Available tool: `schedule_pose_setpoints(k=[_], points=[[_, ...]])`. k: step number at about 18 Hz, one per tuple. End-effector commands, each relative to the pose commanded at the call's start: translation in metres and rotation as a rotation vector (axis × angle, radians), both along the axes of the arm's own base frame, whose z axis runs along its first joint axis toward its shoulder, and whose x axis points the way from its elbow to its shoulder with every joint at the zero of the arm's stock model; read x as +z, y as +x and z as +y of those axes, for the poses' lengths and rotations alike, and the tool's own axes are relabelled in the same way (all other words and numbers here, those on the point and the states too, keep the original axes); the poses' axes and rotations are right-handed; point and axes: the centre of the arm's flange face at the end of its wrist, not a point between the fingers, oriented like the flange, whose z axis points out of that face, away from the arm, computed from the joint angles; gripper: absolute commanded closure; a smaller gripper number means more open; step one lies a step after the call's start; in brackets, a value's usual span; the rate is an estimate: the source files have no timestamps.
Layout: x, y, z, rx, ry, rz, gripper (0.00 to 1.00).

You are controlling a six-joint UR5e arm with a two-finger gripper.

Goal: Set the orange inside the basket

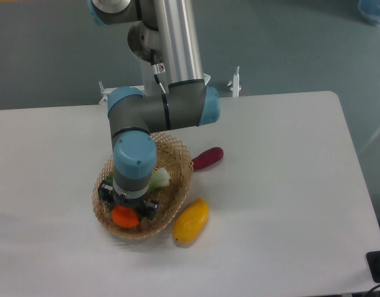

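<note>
The white table (283, 185) fills most of the view, with grey floor behind its far edge. Over its left half the arm (171, 55) comes down as a silver tube to a grey elbow with pale blue caps, then turns straight down into a blue-capped wrist.

Below the wrist sits the basket (181, 162) — a shallow oval of light tan wicker with an open lattice rim, far bigger than any fruit near it. The gripper (126, 209) hangs inside it, its black body low over the near side.

Just outside the basket's near right rim lies a long yellow-orange fruit (190, 220), close to the wicker. Beyond the far right rim lies a dark red-purple vegetable (207, 158), its end near the rim.

A pale green and white vegetable (159, 178) shows inside the basket beside the wrist.

The orange (125, 216) is small, round, smooth and bright orange. It is inside the basket at the near side, directly under the gripper and partly covered by it — whether the fingers clasp it or stand apart from it cannot be told.
</note>
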Motion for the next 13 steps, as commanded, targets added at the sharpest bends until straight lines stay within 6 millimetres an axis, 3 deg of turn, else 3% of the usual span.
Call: schedule_pose_setpoints(k=[3,6,7,9,11,12,13], points=[[0.004,-0.001,0.000,-0.001,0.004,0.006,0.00],[0.027,-0.007,0.001,-0.001,0.040,0.040,0.00],[0.044,-0.014,0.001,0.005,0.054,0.076,0.00],[0.081,-0.049,-0.016,0.028,0.035,0.214,0.00],[0.096,-0.058,-0.021,0.004,0.049,0.247,0.00],[0.100,-0.073,-0.028,0.010,0.050,0.254,0.00],[0.122,-0.091,-0.040,0.038,0.073,0.278,0.00]])
